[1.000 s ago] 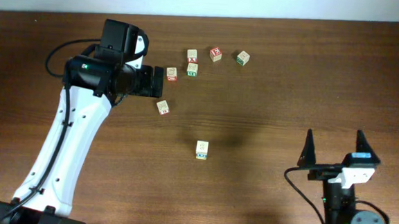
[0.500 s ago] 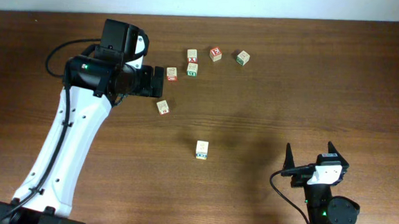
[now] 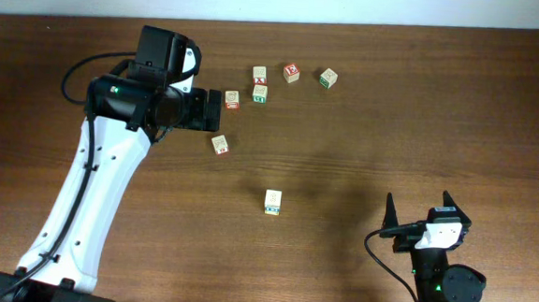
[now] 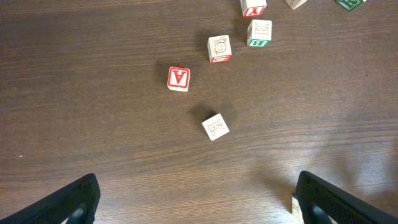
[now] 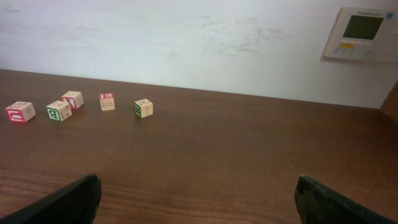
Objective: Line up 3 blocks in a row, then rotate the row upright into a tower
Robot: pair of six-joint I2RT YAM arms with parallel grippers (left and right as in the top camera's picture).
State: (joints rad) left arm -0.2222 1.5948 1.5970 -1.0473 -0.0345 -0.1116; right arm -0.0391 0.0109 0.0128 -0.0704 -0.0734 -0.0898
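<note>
We find the green-faced wooden letter cube [image 3: 260, 93] at twelve o'clock on the dark wooden table [image 3: 364, 138], sitting roughly square. The pale blue-marked wooden cube [image 3: 272, 202] lies at its six o'clock, and the pale wooden K cube [image 4: 215, 127] sits skewed (cubes, no long axis). The left gripper [image 4: 198, 186] and right gripper [image 5: 198, 186] gape wide, holding nothing.

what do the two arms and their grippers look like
The left arm: long white link, black wrist housing with a small green mark, looping black cable. The right arm: black base, white wrist block, thin black cable. The left gripper and right gripper have black tapered fingers.
</note>
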